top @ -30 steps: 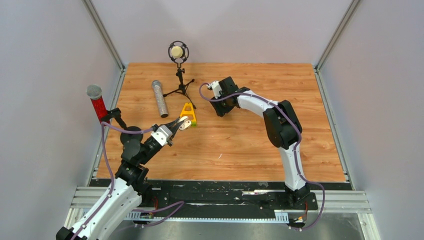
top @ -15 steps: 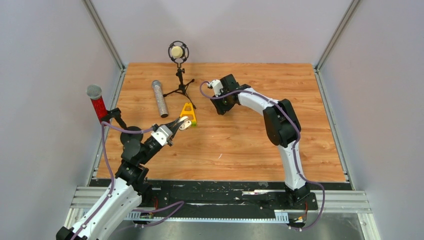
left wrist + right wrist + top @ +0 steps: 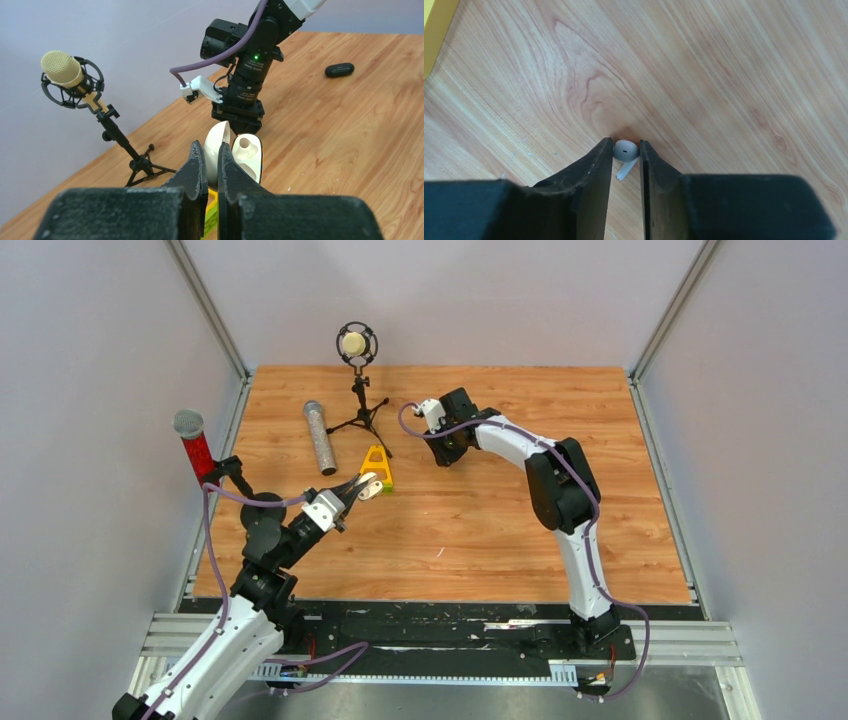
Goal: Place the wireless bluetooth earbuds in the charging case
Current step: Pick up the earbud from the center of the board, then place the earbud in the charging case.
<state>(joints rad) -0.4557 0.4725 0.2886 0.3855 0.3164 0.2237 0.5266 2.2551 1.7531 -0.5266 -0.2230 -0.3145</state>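
Note:
My left gripper (image 3: 360, 487) is shut on the lid of the open white charging case (image 3: 248, 152) and holds it above the table, its sockets facing back toward my left wrist. The case shows as a white blob in the top view (image 3: 369, 485). My right gripper (image 3: 625, 145) points down at the table's far middle, and its fingers press both sides of a tiny white earbud (image 3: 624, 150) whose stem lies on the wood. In the top view the right wrist (image 3: 450, 430) hides that earbud. A tiny white speck (image 3: 438, 553) lies on the wood; I cannot tell what it is.
A black tripod microphone (image 3: 356, 345) stands at the back. A silver microphone (image 3: 319, 436) lies left of it. A red microphone (image 3: 193, 445) is at the left edge. A yellow-green block (image 3: 377, 468) sits under the case. A black oval object (image 3: 339, 69) lies beyond the right arm.
My right wrist has shifted slightly toward the far side of the table. The left arm and the case have not moved.

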